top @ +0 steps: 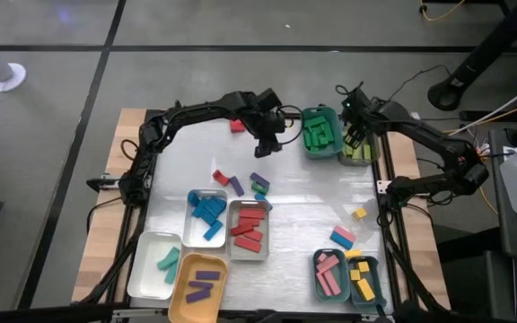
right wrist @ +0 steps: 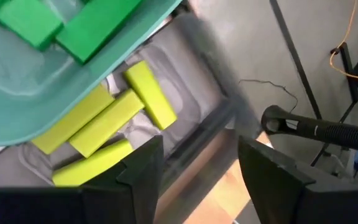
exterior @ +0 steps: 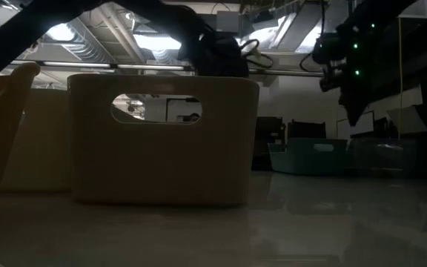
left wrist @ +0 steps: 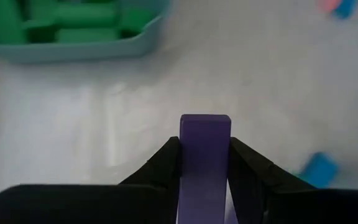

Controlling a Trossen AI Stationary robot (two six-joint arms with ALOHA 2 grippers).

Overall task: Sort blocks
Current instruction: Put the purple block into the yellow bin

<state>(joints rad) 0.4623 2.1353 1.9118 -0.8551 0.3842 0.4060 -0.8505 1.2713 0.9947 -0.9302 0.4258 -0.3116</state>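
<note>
Left gripper (left wrist: 204,165) has its dark fingers clamped on a purple bar-shaped block (left wrist: 204,163), carried above the white table top (top: 312,202) near the far edge, just beside the teal plastic tray of green blocks (top: 319,132). Right gripper (right wrist: 199,163) hangs with its fingers apart and nothing between them, over the clear tray of lime blocks (right wrist: 114,121) that sits against the teal one.

Sorting looks well advanced. On the near side, a grey tray of blue blocks (top: 207,215) and a grey tray of red blocks (top: 249,229) stand side by side; a white tray (top: 155,265) holds teal pieces, an orange tray (top: 200,287) holds purple ones, and two dark teal trays hold pink blocks (top: 328,274) and yellow blocks (top: 363,279).

Left to place, as far as I can judge: the held purple block, a small mixed cluster of loose blocks (top: 240,183) mid-table, a red block (top: 237,126) at the far side, a yellow cube (top: 359,213) and a pink-and-blue pair (top: 343,238) to the right.
</note>
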